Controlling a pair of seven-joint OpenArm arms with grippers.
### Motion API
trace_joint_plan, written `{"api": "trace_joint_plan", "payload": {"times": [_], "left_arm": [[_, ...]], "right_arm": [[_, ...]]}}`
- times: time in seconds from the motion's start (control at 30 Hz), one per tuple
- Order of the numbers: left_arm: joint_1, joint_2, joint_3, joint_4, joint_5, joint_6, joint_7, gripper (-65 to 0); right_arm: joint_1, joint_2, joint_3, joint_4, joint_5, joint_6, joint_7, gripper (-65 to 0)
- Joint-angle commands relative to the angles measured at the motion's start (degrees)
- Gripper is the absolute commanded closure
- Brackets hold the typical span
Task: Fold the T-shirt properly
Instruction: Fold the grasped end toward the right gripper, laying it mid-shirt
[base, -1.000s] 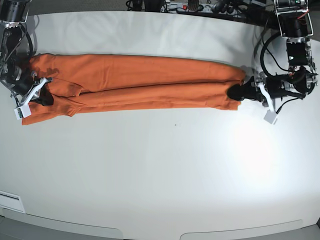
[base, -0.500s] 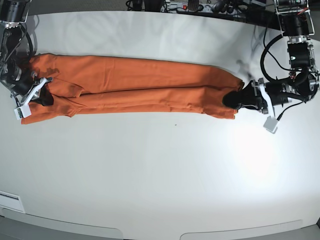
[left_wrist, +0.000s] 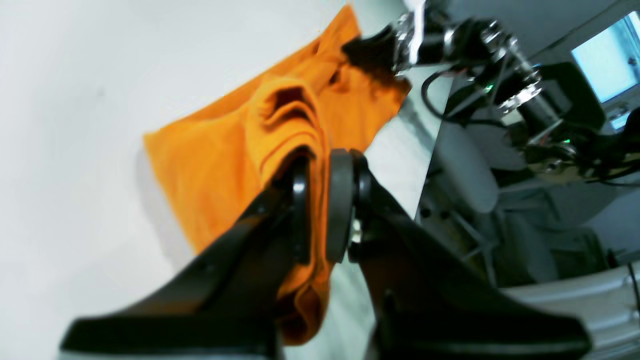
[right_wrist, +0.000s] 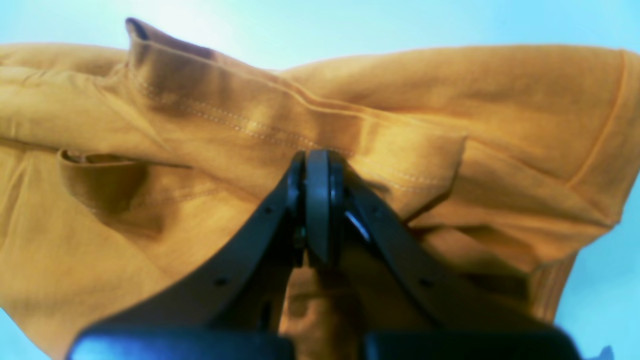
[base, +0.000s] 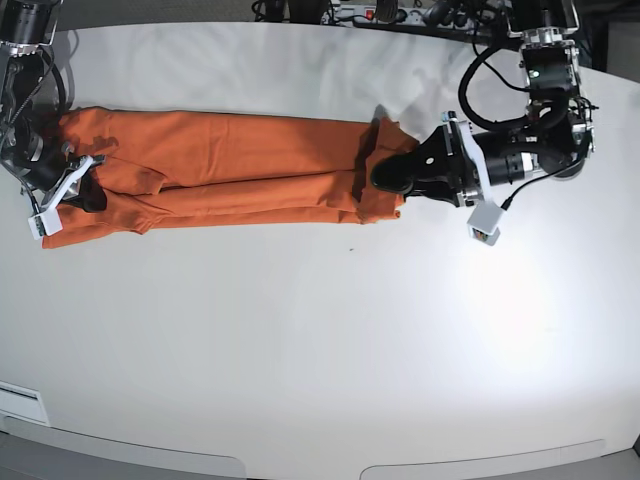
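The orange T-shirt (base: 230, 165) lies on the white table as a long narrow strip running left to right. My left gripper (base: 385, 177) is shut on the strip's right end and holds it raised, so the fabric bunches there. In the left wrist view, orange cloth (left_wrist: 225, 160) is pinched between the closed pads of that gripper (left_wrist: 317, 205). My right gripper (base: 88, 193) is shut on the strip's left end, by the sleeve folds. In the right wrist view, this gripper (right_wrist: 317, 205) clamps a stitched hem of the shirt (right_wrist: 450, 100).
The white table (base: 320, 350) spreads wide in front of the shirt. Cables and a power strip (base: 400, 12) lie along the back edge. A white label (base: 20, 402) sits at the front left corner. The left wrist view shows the other arm (left_wrist: 450, 45) at the strip's far end.
My left gripper has moved well to the left with the shirt's right end, shortening the strip and lifting that end. The right gripper has stayed in place.
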Motion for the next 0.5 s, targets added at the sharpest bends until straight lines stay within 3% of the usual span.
{"api": "trace_joint_plan", "payload": {"times": [0.0, 0.27, 0.47], "left_arm": [[-0.59, 0.96, 1.38, 0.81, 0.00, -1.11, -1.75, 0.0], [-0.61, 9.29, 11.65, 0.81, 17.99, -2.69, -12.55, 0.0], [-0.61, 15.34, 13.53, 0.81, 28.59, -1.99, -17.92, 0.0]], "right_arm": [[0.00, 0.94, 0.22, 0.26, -1.90, -0.56, -1.92, 0.0], [-0.04, 0.96, 0.22, 0.26, -1.92, -0.56, -2.01, 0.0], [-0.04, 0.94, 0.22, 0.26, -1.90, -0.56, -2.01, 0.0]]}}
